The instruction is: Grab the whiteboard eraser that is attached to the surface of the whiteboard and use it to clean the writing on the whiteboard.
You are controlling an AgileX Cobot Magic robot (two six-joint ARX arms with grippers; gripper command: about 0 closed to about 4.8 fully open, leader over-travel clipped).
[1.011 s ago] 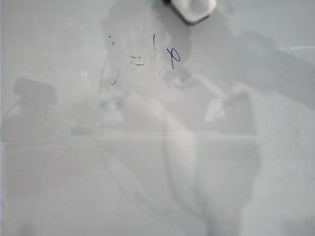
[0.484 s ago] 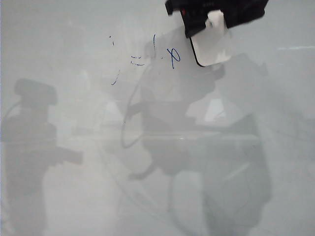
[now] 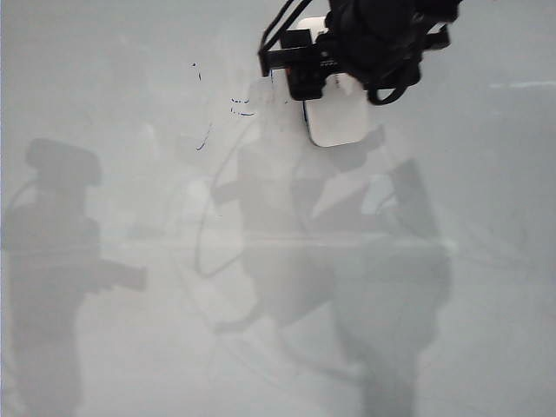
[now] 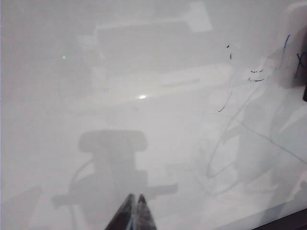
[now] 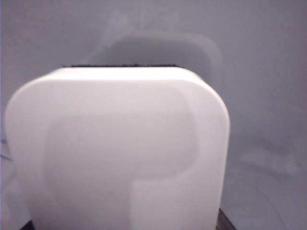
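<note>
Whiteboard: standing upright and filling the exterior view, showing a few blue pen marks near its upper middle. Eraser: sitting clamped in the right gripper near the top of the board, just beside those marks, its white back filling the right wrist view. Left gripper: hanging in front of bare board well apart from the marks, its tips pressing together on nothing.

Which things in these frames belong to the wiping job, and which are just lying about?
Belongs to the job:
- whiteboard eraser, held by the right gripper near the board's top
- whiteboard
- blue writing left on it

Just there:
- left gripper, shut, idle in front of the board
- nothing else
</note>
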